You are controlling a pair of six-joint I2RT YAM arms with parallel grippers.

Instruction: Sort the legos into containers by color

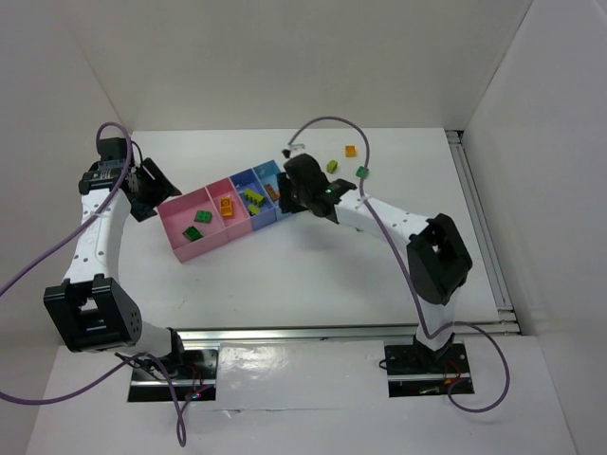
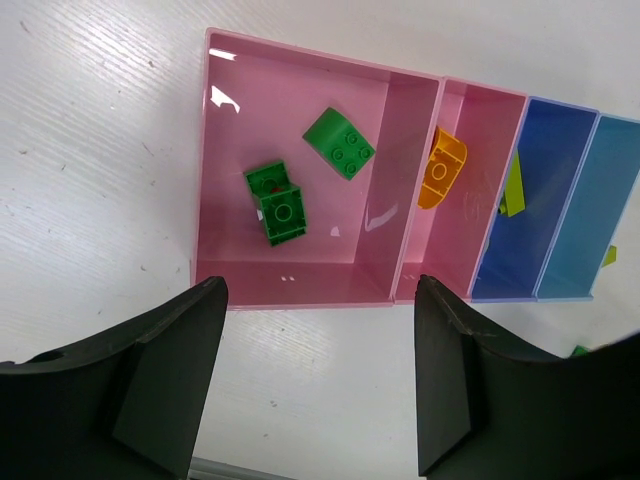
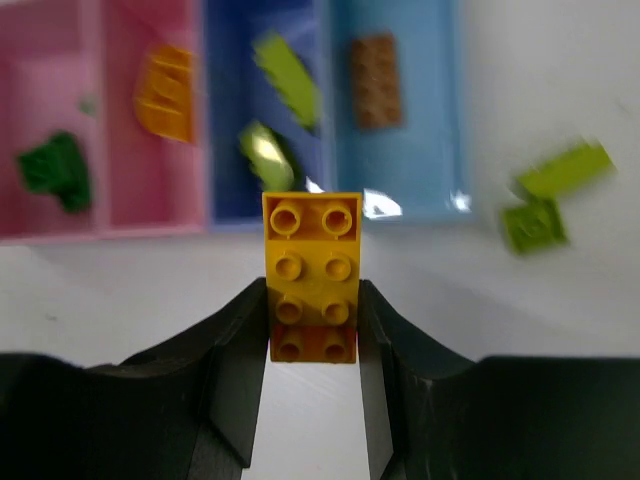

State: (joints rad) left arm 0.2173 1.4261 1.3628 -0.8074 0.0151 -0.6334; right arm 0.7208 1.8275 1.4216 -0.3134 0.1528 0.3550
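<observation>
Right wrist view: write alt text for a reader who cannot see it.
The right gripper clamps a yellow-orange studded brick, studs facing the camera. Beyond it lies the row of bins, pink then blue, with bricks inside; two lime bricks lie loose on the table at right.

The left arm [image 1: 90,242] and right arm [image 1: 379,213], white-shelled with blocky black joint housings and looping purple cables [image 1: 33,270], sat on black base plates [image 1: 204,370], while the left tool [image 2: 320,290] and right tool [image 3: 312,290] showed matte black fingers and a green light [image 1: 329,190] glowed near the right wrist.
</observation>
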